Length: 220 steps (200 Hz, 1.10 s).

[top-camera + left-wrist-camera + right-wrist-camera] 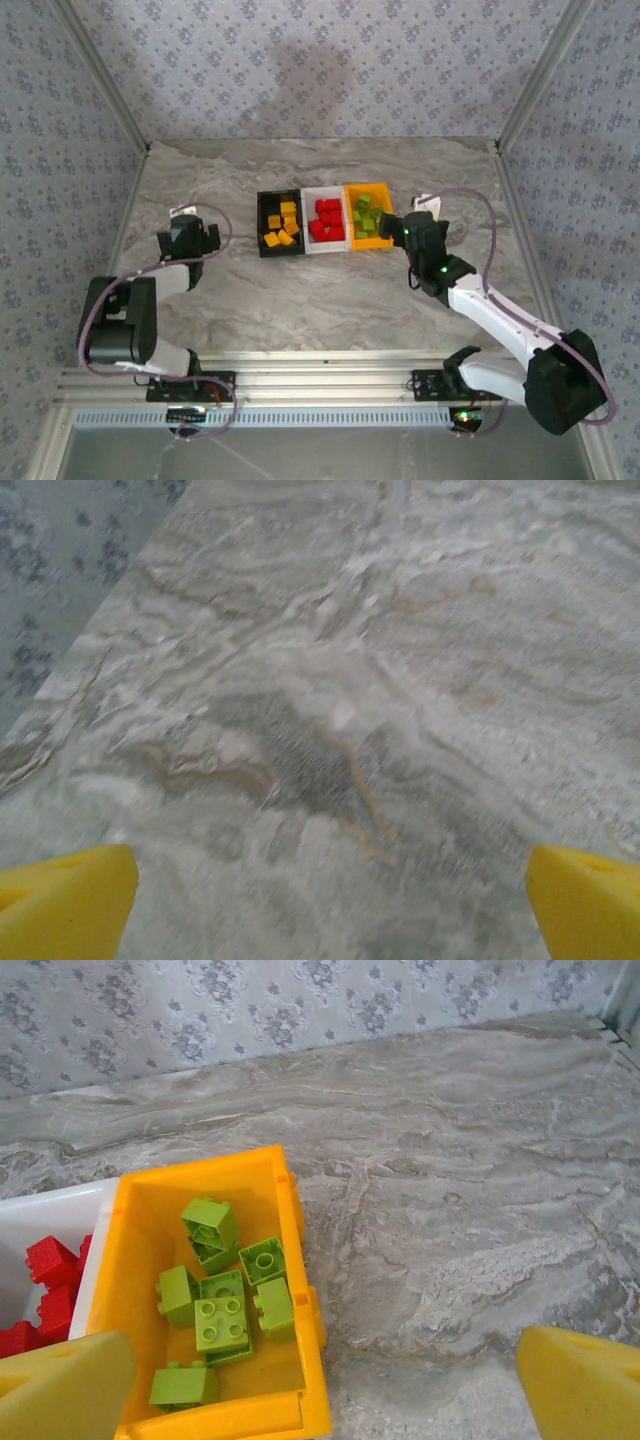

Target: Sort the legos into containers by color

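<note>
Right pincer (320, 1385) gapes wide by the orange bin's (292, 1205) right rim; left pincer (325, 900) wide over open table (350, 680).

Grey marble-look table (330, 300); floral grey-blue walls (320, 60) at back and both sides; ribbed metal rail (330, 385) along near edge.

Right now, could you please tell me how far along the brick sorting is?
Done: orange-yellow plastic bricks lie in the black rectangular bin, red bricks in the white bin, light green bricks in the orange-yellow bin. In hand: nothing, the left claw and right claw are open. Left: seemingly nothing to sort.
</note>
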### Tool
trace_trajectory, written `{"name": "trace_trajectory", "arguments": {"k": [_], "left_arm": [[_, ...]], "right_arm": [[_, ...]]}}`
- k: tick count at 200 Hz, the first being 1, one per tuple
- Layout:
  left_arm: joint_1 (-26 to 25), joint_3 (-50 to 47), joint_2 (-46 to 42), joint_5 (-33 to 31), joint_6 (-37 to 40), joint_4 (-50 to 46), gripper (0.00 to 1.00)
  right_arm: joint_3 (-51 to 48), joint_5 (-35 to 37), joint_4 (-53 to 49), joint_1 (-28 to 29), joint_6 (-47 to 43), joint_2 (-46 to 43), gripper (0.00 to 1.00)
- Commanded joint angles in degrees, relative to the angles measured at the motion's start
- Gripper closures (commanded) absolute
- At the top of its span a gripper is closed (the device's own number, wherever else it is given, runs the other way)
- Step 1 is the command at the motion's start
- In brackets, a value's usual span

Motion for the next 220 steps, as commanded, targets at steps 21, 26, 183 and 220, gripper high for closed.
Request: {"name": "trace_trajectory", "arguments": {"k": [21, 26, 183, 220], "left_arm": [[0.5, -5.5, -0.1, 5.6, 2.6, 15.2, 0.00], [0.9, -7.2, 0.1, 7.8, 2.6, 18.0, 0.00], [3.4, -7.1, 2.0, 11.4, 1.2, 19.7, 0.00], [3.5, -7.1, 2.0, 11.5, 1.1, 19.7, 0.00]], "right_arm": [[-2.8, -1.4, 7.8, -1.3, -6.8, -1.3, 0.00], [-2.8, -1.3, 7.7, -1.5, -6.6, -1.3, 0.00], [-17.0, -9.0, 18.1, -23.1, -18.6, -7.0, 0.00], [-20.7, -17.0, 34.2, -29.3, -19.7, 5.8, 0.00]]}}
